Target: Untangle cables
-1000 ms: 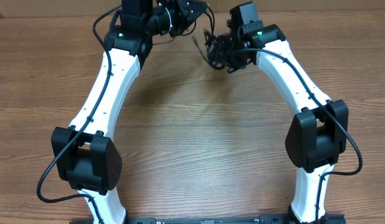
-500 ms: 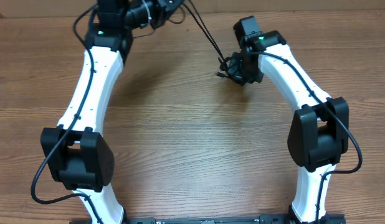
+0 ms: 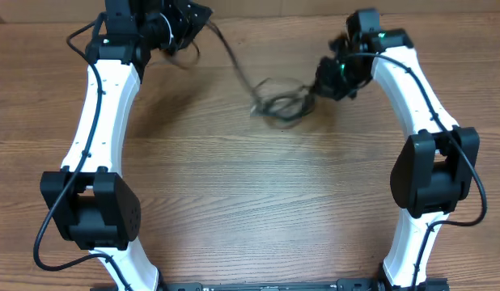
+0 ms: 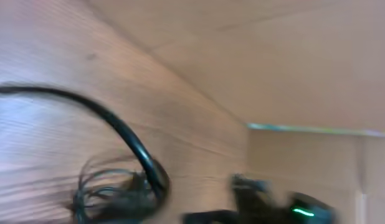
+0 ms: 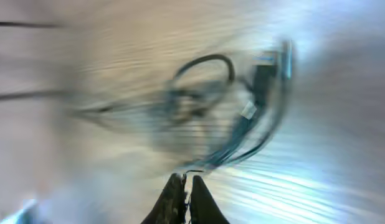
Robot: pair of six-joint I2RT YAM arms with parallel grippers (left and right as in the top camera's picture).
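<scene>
Motion blur smears both wrist views. In the right wrist view the right fingers [image 5: 171, 202] are pressed together. A thin loop of the cables [image 5: 242, 134] runs right up to their tips, but blur hides whether it is pinched there. From overhead, the tangled bundle shows against the worktop [image 3: 234, 186] just left of those fingers, toward the far side. One strand [image 3: 234, 61] stretches from the bundle up and left to the left fingers [image 3: 193, 16]. They are a dark mass near the top edge, and I cannot tell whether they are apart or together.
</scene>
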